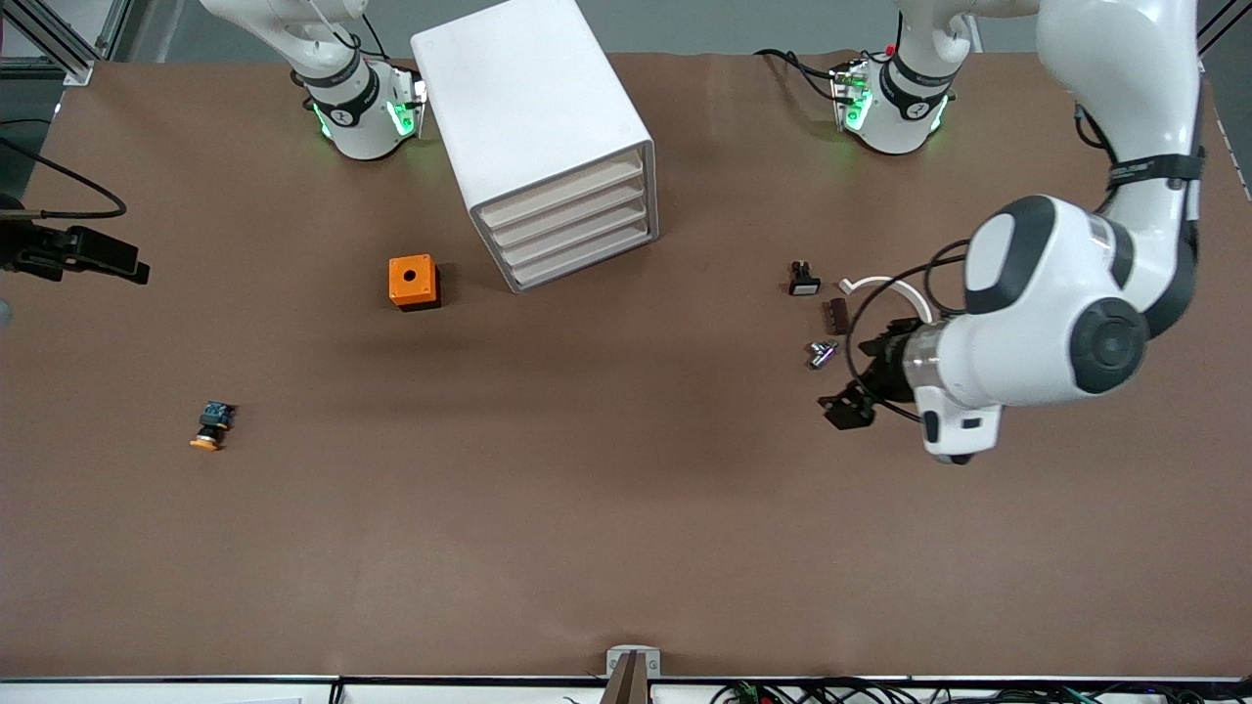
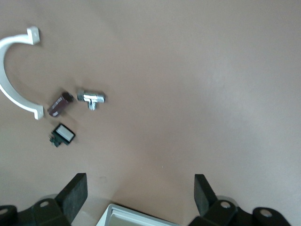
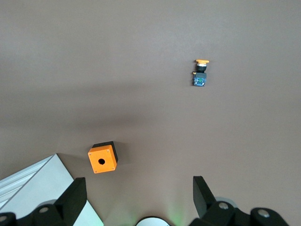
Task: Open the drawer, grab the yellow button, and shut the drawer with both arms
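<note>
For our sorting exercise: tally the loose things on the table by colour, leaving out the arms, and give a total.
White: 2, drawer unit, curved clip
Orange: 2, box, button
Black: 1, part
Brown: 1, block
Silver: 1, fitting
Total: 7

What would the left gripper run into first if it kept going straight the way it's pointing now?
Judging by the left wrist view, the open left gripper points down at bare table, so it would probably meet that first. The metal fitting, brown part and white clip lie off to one side of that line.
</note>
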`<state>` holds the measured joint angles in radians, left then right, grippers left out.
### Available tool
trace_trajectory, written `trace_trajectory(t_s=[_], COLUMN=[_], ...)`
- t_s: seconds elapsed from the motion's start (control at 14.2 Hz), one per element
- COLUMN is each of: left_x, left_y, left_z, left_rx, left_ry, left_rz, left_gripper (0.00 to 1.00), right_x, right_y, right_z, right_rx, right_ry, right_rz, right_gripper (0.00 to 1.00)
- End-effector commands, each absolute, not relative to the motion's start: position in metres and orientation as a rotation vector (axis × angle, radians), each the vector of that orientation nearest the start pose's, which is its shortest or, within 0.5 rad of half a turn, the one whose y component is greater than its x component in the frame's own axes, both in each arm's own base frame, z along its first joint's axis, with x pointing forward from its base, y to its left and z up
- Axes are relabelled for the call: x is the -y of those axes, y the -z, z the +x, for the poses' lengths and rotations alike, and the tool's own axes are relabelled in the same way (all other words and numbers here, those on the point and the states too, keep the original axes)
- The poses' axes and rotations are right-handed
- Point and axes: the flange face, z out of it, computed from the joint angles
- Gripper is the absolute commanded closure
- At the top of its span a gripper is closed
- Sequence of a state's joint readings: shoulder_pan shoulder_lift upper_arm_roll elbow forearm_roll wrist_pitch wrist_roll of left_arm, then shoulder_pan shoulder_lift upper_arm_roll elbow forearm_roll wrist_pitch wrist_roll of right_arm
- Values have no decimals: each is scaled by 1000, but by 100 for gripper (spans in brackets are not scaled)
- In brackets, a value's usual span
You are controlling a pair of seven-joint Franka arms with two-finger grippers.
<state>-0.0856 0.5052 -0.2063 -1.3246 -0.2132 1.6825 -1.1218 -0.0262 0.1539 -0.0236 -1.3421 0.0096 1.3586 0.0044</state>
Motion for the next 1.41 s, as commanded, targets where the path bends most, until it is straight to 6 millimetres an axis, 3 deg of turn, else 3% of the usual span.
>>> trace_trajectory(t_s=[0.0,0.07,0.21,0.42,0.56,0.71,0.85,1.13,1.34], left_x=[159,149,109,59,35,28,9,14,11], left_y=[-450,-451,-471,-494,-501,-504,-510,-499,-502], left_z=[663,663,658,638,622,601,582,542,531], left_rx=[1221,1121,932,492,407,280,247,184,171], left_ry=[-456,-453,-457,-467,-459,-433,-359,-160,-112], left_rz=[-3025,-3071,-3140,-3155,-3128,-3103,-3117,-3115,-3122], left_gripper=[0,0,0,0,0,0,0,0,0], right_x=[25,26,23,32,33,33,34,34,34], right_y=[-646,-651,-655,-655,-651,-646,-647,-643,-644], right_z=[566,561,557,541,524,509,507,502,508], right_rx=[-104,-106,-96,-120,-125,-123,-128,-126,-131], right_ry=[-159,-161,-168,-182,-132,-79,-72,-52,-7], right_rz=[-3131,-3129,-3129,-3125,-3125,-3126,-3125,-3125,-3124], right_gripper=[0,0,0,0,0,0,0,0,0])
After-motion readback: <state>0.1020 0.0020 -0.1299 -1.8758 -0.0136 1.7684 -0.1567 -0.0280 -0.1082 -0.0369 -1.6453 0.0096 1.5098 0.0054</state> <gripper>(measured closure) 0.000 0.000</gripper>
